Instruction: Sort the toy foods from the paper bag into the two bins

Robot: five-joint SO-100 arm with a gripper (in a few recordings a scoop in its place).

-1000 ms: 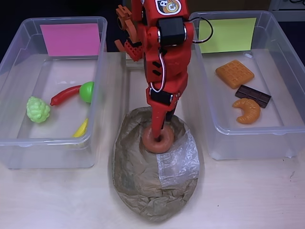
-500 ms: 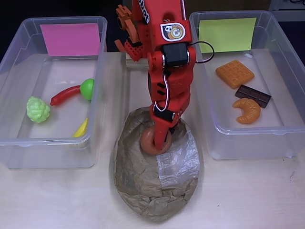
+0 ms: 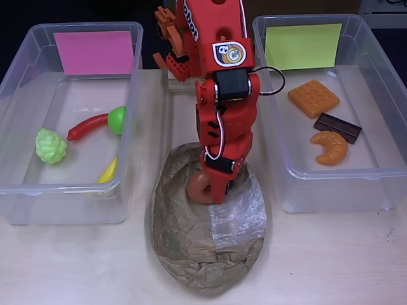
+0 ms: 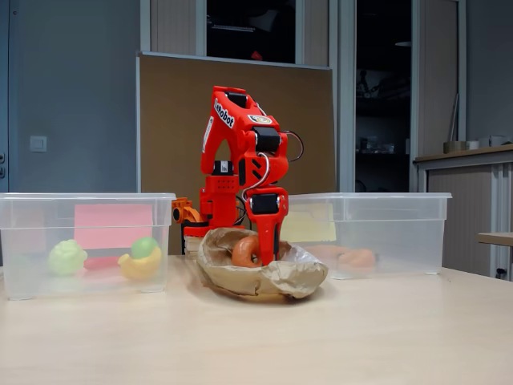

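Here, a brown ring-shaped plastic donut stands on edge inside the crumpled brown paper bag with a clear window patch, at the centre of the overhead view. The red arm's two-finger gripper reaches down into the bag, its fingers narrowly parted and closed about the donut's ring; the fixed view shows the donut upright against the gripper, at the bag's rim.

Step in hand, as judged: gripping the last toy left in the bag, with the lift not yet clearly begun. The next move calls for a straight rise clear of the bag's wall, then a swing toward one bin.

The clear plastic tub with a yellow-green label, at the right of the overhead view, holds an orange waffle, a brown chocolate bar and an orange croissant; the donut likely belongs there. The clear tub with a pink label, at the left, holds pale-green grapes, a red chili, a green apple and a yellow banana.
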